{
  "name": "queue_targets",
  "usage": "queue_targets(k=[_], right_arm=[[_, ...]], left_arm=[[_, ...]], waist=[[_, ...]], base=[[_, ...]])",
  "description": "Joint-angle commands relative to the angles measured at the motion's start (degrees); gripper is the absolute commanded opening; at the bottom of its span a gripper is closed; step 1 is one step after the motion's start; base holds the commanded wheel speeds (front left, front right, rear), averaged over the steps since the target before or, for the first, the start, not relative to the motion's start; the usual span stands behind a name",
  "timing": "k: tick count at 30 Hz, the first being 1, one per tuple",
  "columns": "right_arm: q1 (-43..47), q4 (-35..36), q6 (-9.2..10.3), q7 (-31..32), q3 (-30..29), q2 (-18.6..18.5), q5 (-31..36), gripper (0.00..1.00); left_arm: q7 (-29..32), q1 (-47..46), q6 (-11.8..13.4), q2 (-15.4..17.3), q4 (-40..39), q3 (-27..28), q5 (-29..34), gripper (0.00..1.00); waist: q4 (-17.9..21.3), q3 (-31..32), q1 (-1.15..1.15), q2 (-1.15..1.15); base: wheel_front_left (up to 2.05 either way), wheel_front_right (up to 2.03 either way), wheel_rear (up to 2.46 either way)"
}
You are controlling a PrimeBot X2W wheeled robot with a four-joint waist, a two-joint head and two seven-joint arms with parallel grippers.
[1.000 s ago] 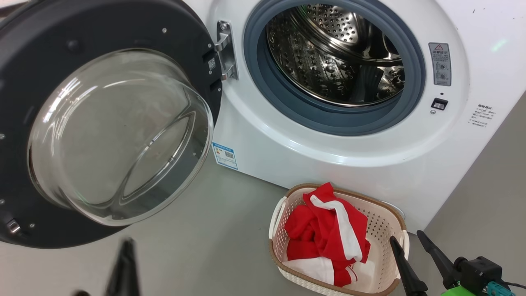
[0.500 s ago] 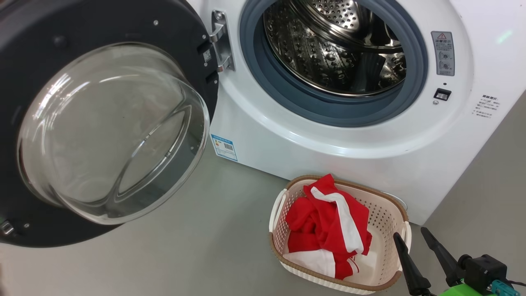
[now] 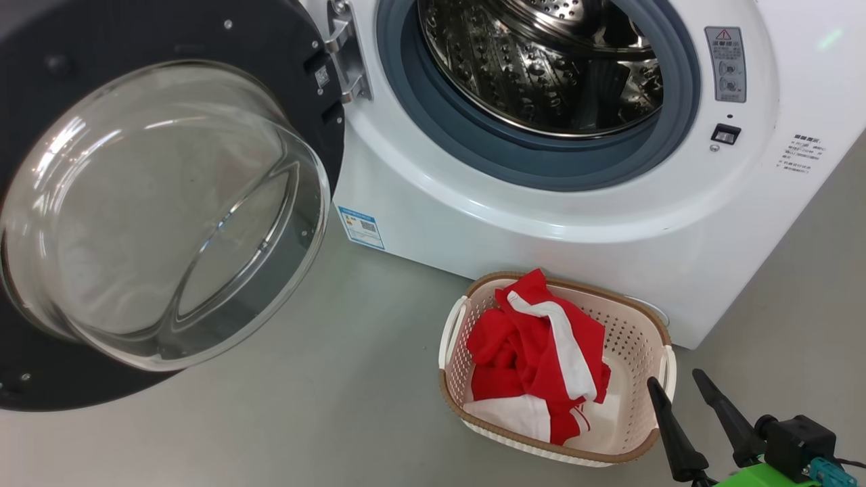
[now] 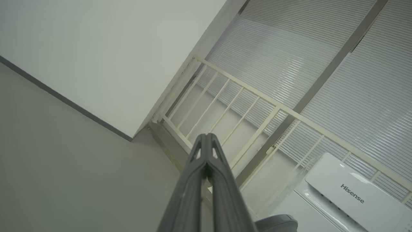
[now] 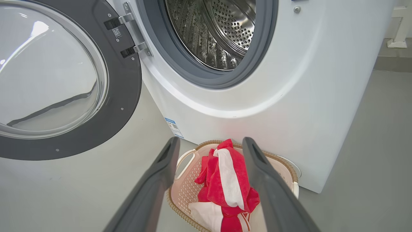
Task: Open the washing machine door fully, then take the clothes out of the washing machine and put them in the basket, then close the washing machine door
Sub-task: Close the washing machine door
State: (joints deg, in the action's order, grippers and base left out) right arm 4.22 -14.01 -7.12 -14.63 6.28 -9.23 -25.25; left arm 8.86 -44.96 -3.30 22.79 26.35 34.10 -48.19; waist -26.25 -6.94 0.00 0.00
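Washing machine door (image 3: pixel 155 210): swung open on the hinge (image 3: pixel 346 61) at the left of the drum opening; inner face and glass bowl turned out from the washing machine (image 3: pixel 541 223).
Door appearance: wide black rim, clear bulging glass centre.
Drum (image 3: pixel 541 61): perforated steel, ringed in grey rubber, no fabric visible inside.
Clothes (image 3: pixel 534 358): bunched red fabric in the basket (image 3: pixel 636 318); one white stripe runs from the machine side outward.
Basket: on the floor (image 3: pixel 325 406), just beside the machine's lower front; cream perforated walls, brown rim, white handles to either side.
Writing: blue label (image 3: pixel 360 228) low on the machine front, text too small; grey warning label (image 3: pixel 725 64) with a red triangle right of the drum; "Hisense" on a white appliance (image 4: pixel 352 193).
Right hand (image 3: pixel 675 379): fingers wide apart, empty, pointing towards the machine, near the basket's outer right edge.
Left hand (image 4: pixel 206 137): fingers pressed together, holding nothing.
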Motion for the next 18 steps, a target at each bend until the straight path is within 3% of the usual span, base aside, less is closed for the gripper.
queue_targets(k=[1, 9, 18], right_arm=[[-2.34, 1.4, -0.36, -0.37, 1.11, -0.9, 0.01, 1.0], [-3.0, 1.53, -0.36, -0.37, 0.77, -1.22, -0.07, 1.0], [-3.41, 1.52, -0.36, -0.37, 1.13, -1.64, -0.13, 1.0]], left_arm=[[1.69, -1.6, 0.58, 4.53, 0.12, 1.36, -0.91, 0.0], [20.68, -1.45, 0.79, 10.14, 10.56, -1.09, -5.19, 0.0], [32.03, 0.96, -0.46, 12.47, 14.79, -3.1, -7.29, 0.0]], waist=[[0.03, -0.27, 0.0, 0.0], [-0.24, -1.46, 0.0, 0.0], [0.12, -1.89, 0.0, 0.0]], base=[[0.0, 0.0, 0.0], [0.0, 0.0, 0.0], [0.0, 0.0, 0.0]])
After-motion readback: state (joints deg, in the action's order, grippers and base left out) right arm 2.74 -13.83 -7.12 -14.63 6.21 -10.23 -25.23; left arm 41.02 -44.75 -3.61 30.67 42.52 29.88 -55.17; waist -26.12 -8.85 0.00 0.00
